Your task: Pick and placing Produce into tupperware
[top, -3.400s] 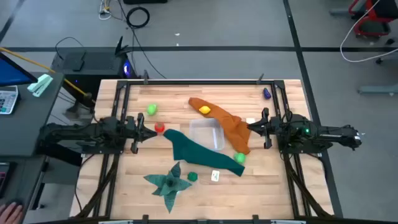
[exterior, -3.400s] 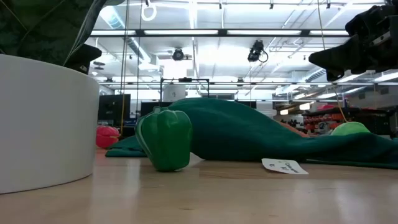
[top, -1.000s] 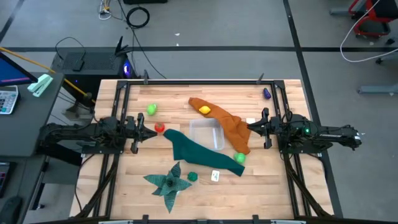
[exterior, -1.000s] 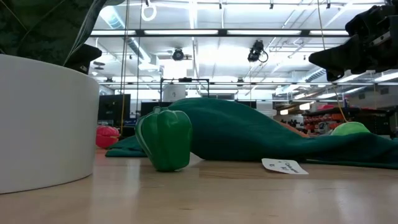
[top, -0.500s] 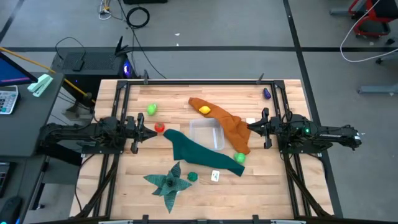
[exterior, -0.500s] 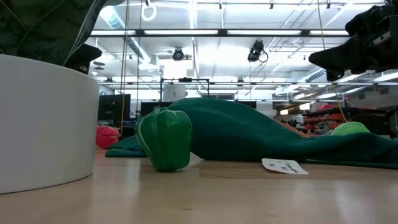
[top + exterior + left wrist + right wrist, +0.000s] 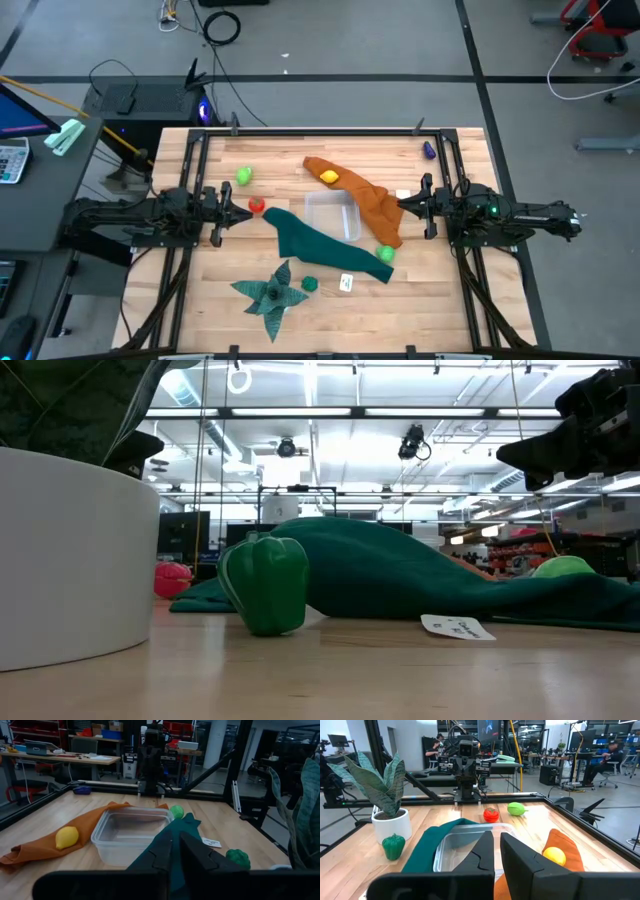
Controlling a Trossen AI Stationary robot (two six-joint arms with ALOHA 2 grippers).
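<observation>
We have both arms parked at the table's sides, facing each other across the work. Our left gripper [image 7: 222, 211] hangs above the wood with its fingers pressed together and nothing between them; our right gripper [image 7: 412, 205] mirrors it on the far side, fingers likewise closed on nothing.

Between the two grippers sits the clear tupperware [image 7: 332, 214], with no produce in it. A teal cloth [image 7: 320, 243] lies against its wall on the left gripper's side and runs away toward the table's front edge; an orange cloth [image 7: 362, 196] drapes along the side nearer the right gripper.

The red tomato [image 7: 256, 206] lies just ahead of the left gripper's tips, and the light green fruit [image 7: 243, 176] sits a little beyond it, off to that gripper's side. The yellow lemon [image 7: 329, 177] rests on the orange cloth, beyond the box. A second light green piece [image 7: 385, 254] sits beside the teal cloth's end, near the right gripper. The dark green pepper [image 7: 308, 284] stands beside the potted plant [image 7: 270, 293], with a small white card [image 7: 346, 283] close by. The purple piece [image 7: 428, 150] lies at the table's far corner, behind the right arm.
</observation>
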